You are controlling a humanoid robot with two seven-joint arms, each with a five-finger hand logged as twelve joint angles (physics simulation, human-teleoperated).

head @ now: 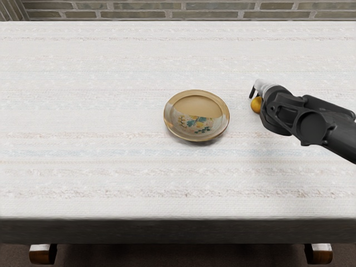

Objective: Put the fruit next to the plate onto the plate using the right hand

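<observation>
Small round orange-yellow fruit (256, 104) lies on the pale cloth-covered table (111, 83), right of the shallow tan ceramic plate with painted centre (168, 111) and apart from it. The dark right hand (271, 100) covers most of the fruit; whether it grips cannot be told. Fruit judged light, firm, smooth and prone to rolling: take it across its widest part.

Fruit (256, 104) mostly hidden — behind right hand (273, 104).

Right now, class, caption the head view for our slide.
Right hand at the orange fruit, just right of the patterned plate on a pale table.
</observation>
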